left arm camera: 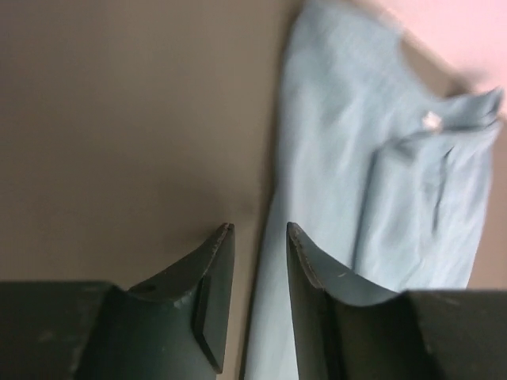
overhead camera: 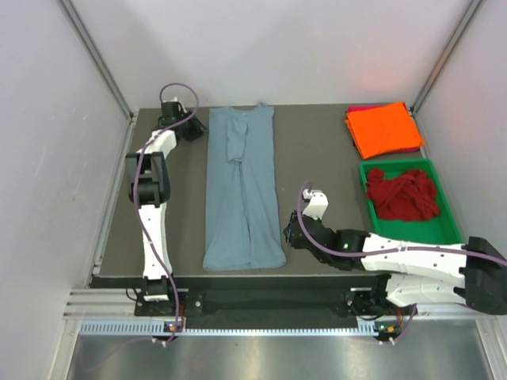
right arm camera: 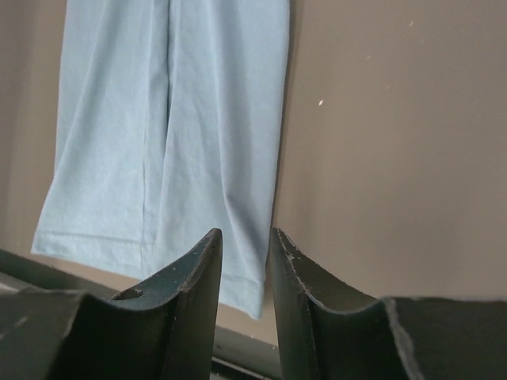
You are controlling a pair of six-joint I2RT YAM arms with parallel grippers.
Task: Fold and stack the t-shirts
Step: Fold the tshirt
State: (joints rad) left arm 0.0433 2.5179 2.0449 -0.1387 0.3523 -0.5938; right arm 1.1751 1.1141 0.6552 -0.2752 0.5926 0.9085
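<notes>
Grey tabletop (overhead camera: pixel 317 158), white walls (overhead camera: pixel 277 47) on three sides: the blue-grey shirt (overhead camera: pixel 242 198) is lying left of centre as a long narrow strip, collar (overhead camera: pixel 261 108) at the far end, hem (overhead camera: pixel 244 263) reaching close to the near edge. I am hovering my left gripper (left arm camera: pixel 257 229) over the strip's left edge near the collar, fingers a little apart and holding nothing. I am hanging my right gripper (right arm camera: pixel 245 233) by the hem's right corner, fingers likewise slightly parted and empty.

At the far right corner the orange shirt (overhead camera: pixel 384 128) is sitting folded on the pink shirt (overhead camera: pixel 360 108). The dark red shirt (overhead camera: pixel 402 194) is lying crumpled in the green tray (overhead camera: pixel 447 222).

As I judge it, the layers are posing the danger. With gaps this narrow, I may be shoving the thick edge into a bunch instead of taking it in. If I am pinching only the top ply, the strip will be peeling open and the sleeve (overhead camera: pixel 236 142) tucked on top sliding out. Lifting the ends unevenly would be twisting it.
</notes>
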